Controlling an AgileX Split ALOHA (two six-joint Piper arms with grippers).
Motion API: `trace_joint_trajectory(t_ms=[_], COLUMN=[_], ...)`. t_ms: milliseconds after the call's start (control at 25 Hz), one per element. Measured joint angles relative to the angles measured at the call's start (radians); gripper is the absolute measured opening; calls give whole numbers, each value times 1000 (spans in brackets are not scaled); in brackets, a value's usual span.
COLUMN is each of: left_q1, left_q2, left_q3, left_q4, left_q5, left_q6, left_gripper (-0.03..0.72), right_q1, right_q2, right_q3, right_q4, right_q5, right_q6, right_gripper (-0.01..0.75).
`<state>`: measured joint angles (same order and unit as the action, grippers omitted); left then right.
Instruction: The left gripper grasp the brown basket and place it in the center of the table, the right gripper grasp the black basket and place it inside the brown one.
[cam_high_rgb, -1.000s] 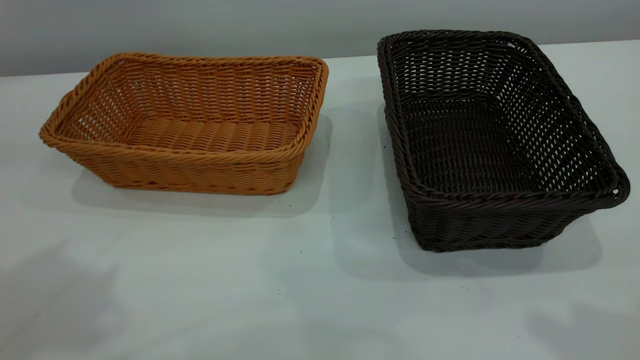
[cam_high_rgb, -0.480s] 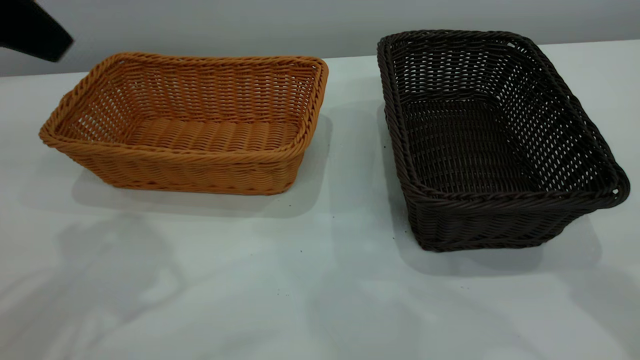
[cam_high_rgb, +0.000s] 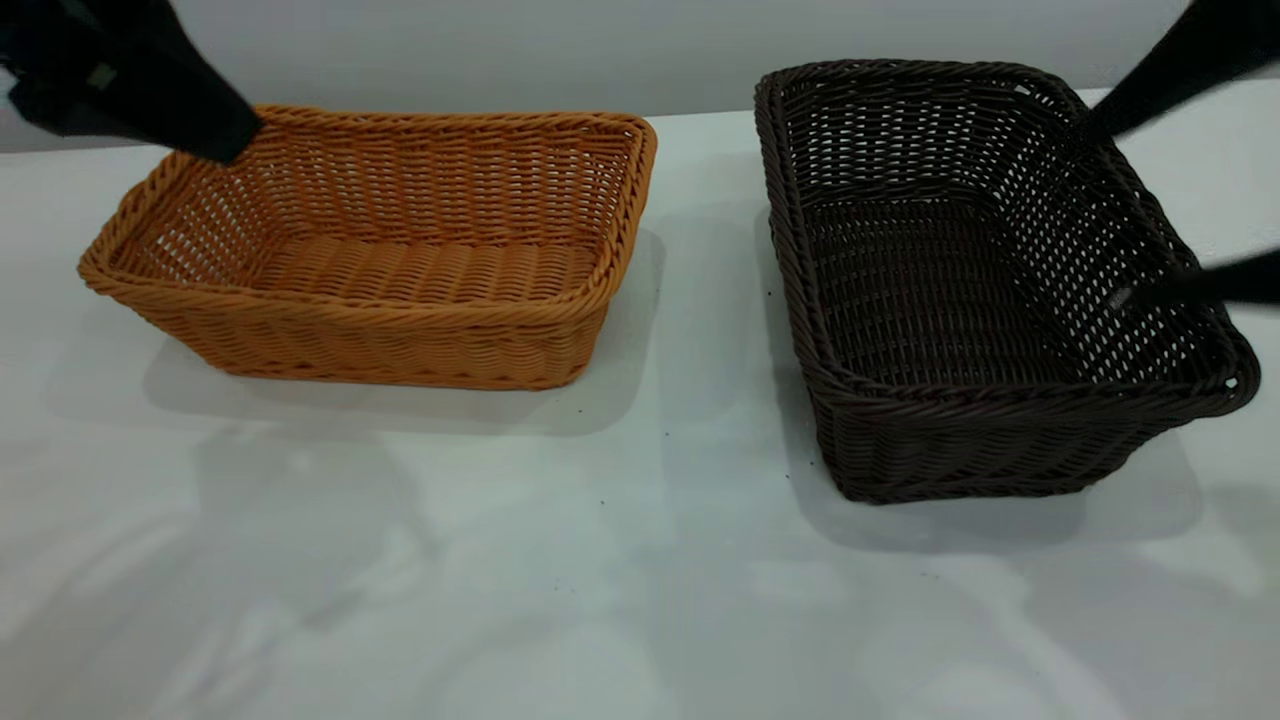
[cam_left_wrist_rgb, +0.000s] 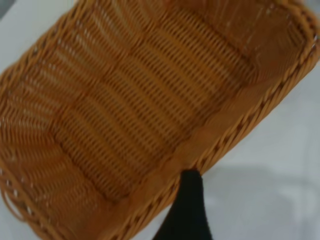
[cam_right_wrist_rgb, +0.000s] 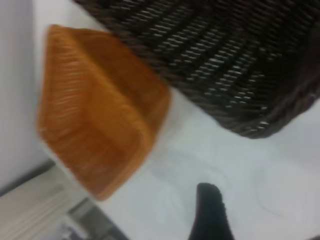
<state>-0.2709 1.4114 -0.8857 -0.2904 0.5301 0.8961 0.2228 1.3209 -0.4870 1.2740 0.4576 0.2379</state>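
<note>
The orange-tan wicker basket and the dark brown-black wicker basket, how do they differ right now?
The orange-tan wicker basket sits on the left of the white table with its long side toward the exterior camera; the dark brown-black wicker basket sits on the right, short end forward. The left gripper is at the tan basket's far corner; the right gripper's fingers are still above the dark one's right side. Both are rectangular, empty, upright.
</note>
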Motion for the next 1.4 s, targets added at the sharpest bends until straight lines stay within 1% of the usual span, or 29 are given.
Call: trace_joint_trajectory(t_ms=[80, 160, 240, 440, 560, 760, 1000, 1400], left_q1=[-14, -24, -33, -34, -34, -34, -34, -34], left_q2=[0, -1, -1, -1, -1, -1, -1, -1], left_q3=[0, 0, 0, 0, 1, 1, 1, 1], left_q4=[0, 0, 0, -27, -27, -26, -25, -24], left_q5=[-2, -19, -33, -48, -57, -58, -56, -46], left_q6=[0, -1, -1, -1, -3, -3, -2, -2], left_gripper=[582, 582, 582, 582, 582, 582, 582, 582], right_q1=[38, 59, 59, 59, 59, 59, 59, 59], right_q2=[58, 118, 168, 275, 324, 393, 462, 550], right_q3=[0, 0, -3, -37, -55, -89, -132, -150], right_q4=[32, 74, 123, 251, 313, 355, 373, 420], right_q5=[-14, -26, -33, -39, -45, -53, -102, -197], right_q6=[-9, -31, -58, -175, -212, -211, -210, -192], right_gripper=[461, 461, 461, 461, 461, 461, 461, 461])
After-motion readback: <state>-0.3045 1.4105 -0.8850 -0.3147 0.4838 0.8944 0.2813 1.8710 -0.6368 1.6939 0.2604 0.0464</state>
